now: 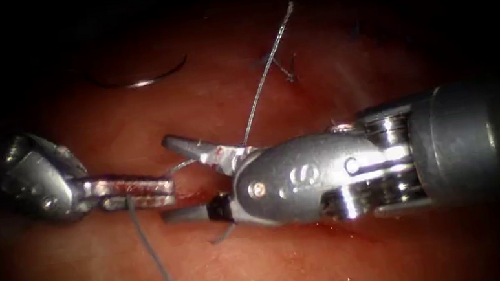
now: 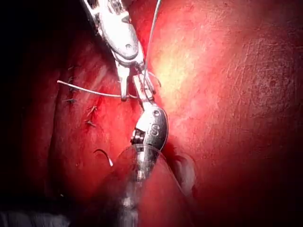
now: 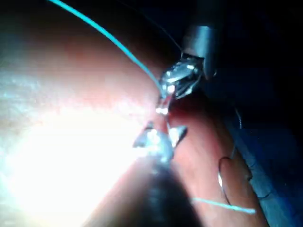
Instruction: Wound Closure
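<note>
Left tool [image 1: 162,192]: jaws pressed together on thread [image 1: 151,252], centre-left | right tool [image 1: 187,179]: jaws spread, empty, tips just beside left tool's | needle [image 1: 140,79]: lies flat on tissue [image 1: 345,258], upper left, nearer left tool.

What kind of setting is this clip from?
Probably a bench suturing-practice setup: two needle-driver tools, left and right, work over reddish tissue with thread and earlier stitches.
</note>
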`<state>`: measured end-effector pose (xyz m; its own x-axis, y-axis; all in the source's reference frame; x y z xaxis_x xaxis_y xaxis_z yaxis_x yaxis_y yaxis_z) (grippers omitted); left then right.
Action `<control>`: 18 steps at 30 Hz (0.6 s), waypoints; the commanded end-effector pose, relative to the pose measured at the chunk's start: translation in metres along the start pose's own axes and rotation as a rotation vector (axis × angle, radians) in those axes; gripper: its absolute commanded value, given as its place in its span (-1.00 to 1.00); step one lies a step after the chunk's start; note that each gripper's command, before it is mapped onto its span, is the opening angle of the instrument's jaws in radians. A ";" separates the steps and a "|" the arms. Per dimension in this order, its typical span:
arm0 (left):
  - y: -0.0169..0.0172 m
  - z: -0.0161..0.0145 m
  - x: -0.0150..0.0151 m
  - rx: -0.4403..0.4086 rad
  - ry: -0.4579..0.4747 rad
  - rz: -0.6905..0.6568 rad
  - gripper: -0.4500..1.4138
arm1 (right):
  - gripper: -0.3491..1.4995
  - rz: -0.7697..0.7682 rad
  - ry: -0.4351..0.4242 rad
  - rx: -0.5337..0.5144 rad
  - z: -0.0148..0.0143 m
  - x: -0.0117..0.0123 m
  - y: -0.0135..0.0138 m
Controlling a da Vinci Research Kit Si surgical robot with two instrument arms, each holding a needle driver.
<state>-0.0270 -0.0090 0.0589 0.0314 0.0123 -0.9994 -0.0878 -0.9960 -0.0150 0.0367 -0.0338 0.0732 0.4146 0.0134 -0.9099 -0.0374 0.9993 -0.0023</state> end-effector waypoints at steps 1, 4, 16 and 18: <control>-0.0001 0.0005 -0.0007 -0.001 0.003 0.003 -1.00 | 0.20 -0.005 0.004 0.001 0.0011 0.0000 0.0001; 0.0000 0.0006 -0.0006 -0.003 0.005 -0.003 -1.00 | 0.11 -0.017 0.007 0.001 0.0017 0.0003 0.0002; 0.0001 0.0008 -0.0004 -0.006 0.008 -0.010 -1.00 | -1.00 -0.031 0.019 0.011 0.0008 0.0004 0.0016; 0.0000 0.0008 -0.0004 -0.006 0.009 -0.010 -1.00 | -1.00 -0.033 0.013 0.007 0.0006 0.0003 0.0014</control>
<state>-0.0274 -0.0089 0.0585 0.0407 0.0240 -0.9989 -0.0803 -0.9964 -0.0272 0.0367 -0.0324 0.0729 0.4048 -0.0247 -0.9141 -0.0140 0.9994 -0.0332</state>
